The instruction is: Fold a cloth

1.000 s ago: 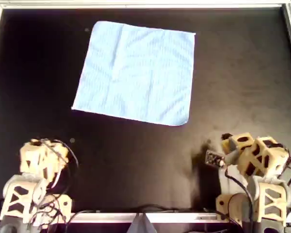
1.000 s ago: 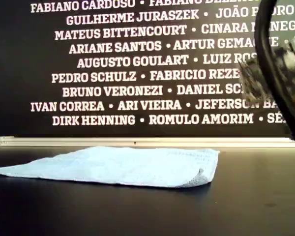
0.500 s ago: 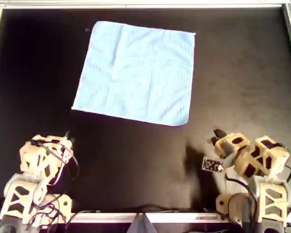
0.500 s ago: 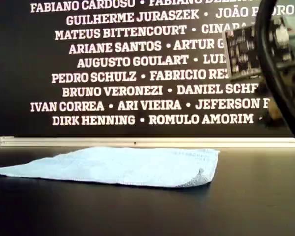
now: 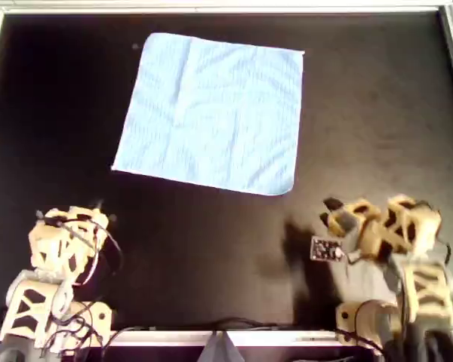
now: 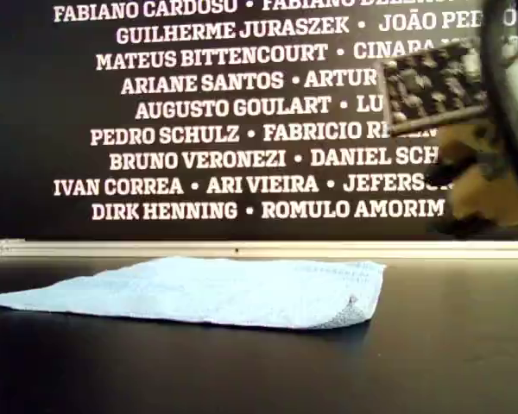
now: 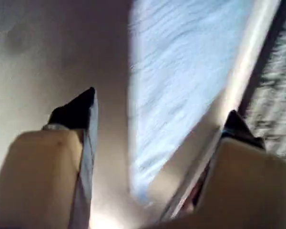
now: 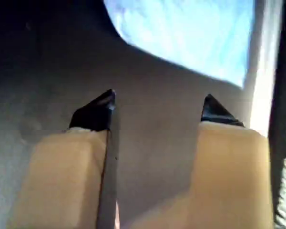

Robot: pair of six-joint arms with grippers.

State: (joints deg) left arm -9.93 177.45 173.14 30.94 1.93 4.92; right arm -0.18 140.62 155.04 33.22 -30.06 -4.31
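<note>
cloth: a light blue square cloth (image 5: 211, 113) lies spread flat on the black counter (image 5: 377, 113), with faint creases across it. in the exterior view the cloth (image 6: 216, 293) sits low and flat, one corner slightly raised.
my first tool: my first tool (image 7: 160, 106) has its two black-tipped fingers spread wide apart, with nothing between them. the picture is blurred.
cloth from my first tool: the cloth (image 7: 181, 71) lies ahead of the fingertips and is not touched by them. one cloth corner points back toward the tool.
my second tool: my second tool (image 8: 159, 98) is also spread wide and holds nothing. bare counter shows between its fingers.
cloth from my second tool: the cloth (image 8: 190, 33) lies farther ahead, well clear of the fingertips.
arms: the overhead view shows one tan arm (image 5: 64, 241) and another tan arm (image 5: 377, 230) at the near edge of the counter, both apart from the cloth. i cannot tell from the wrist views which one is first and which is second.
edge: a pale metal rail (image 5: 211, 7) runs along the far side of the counter, close to the cloth's far edge.
background: in the exterior view, a black wall with white printed names (image 6: 198, 129) stands behind the counter. a blurred arm part (image 6: 475, 172) fills the exterior view's right.
</note>
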